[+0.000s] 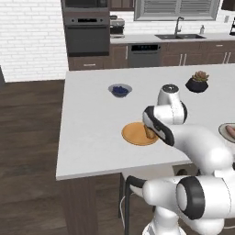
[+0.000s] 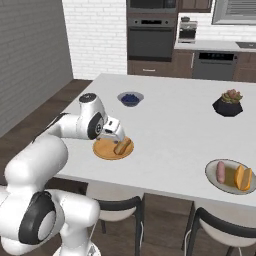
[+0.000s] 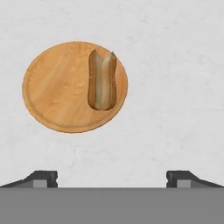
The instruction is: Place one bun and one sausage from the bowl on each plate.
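Observation:
A split bun lies on the right part of the orange-tan wooden plate, which rests on the white counter near its front edge. My gripper hangs open and empty above the counter, just beside this plate and its bun. In the left base view my arm covers part of the plate. Further right stands the pale grey plate holding a sausage and a bun. The black bowl is out of view.
A small grey bowl of blue berries sits behind the wooden plate. A black plant pot stands at the back right. Dark chairs are tucked under the counter's front edge.

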